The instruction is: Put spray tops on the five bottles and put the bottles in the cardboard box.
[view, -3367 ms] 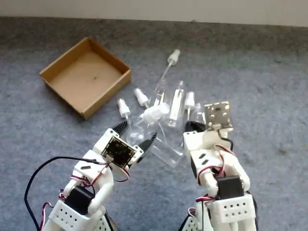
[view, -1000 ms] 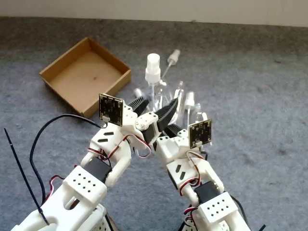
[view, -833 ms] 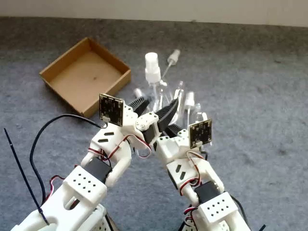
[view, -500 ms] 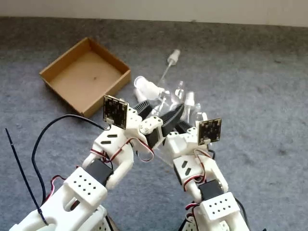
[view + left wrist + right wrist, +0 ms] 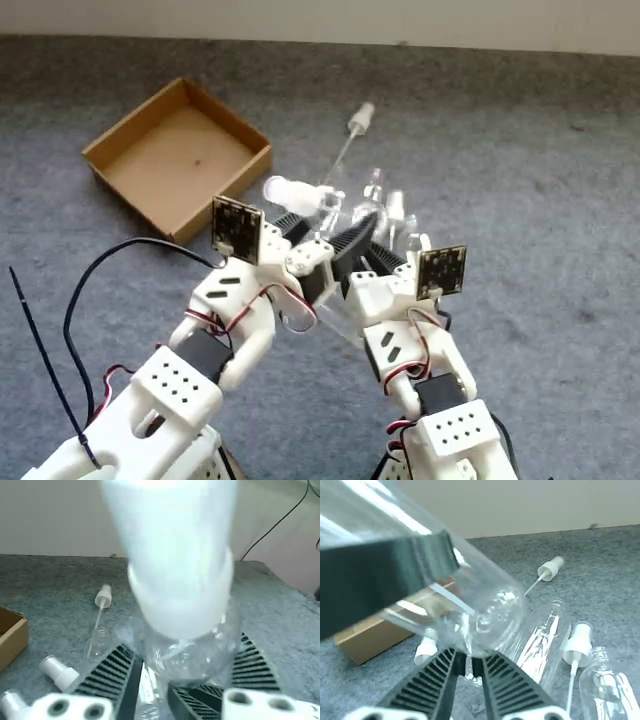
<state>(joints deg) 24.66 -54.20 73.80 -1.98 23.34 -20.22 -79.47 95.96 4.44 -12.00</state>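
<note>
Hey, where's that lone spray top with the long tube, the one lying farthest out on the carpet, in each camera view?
High view: the spray top lies on the carpet beyond the loose bottles, right of the cardboard box.
Left wrist view: the spray top lies farther off than the held bottle.
Right wrist view: the spray top lies beyond the loose bottles.
Shared landmark: the cardboard box.

Clutter in the middle, open tabletop (image 5: 540, 150) around.
Loose bottles (image 5: 374, 190) and spray tops (image 5: 360, 118) crowd the centre; bare tabletop rings the box (image 5: 225, 200), its mouth unobstructed.
</note>
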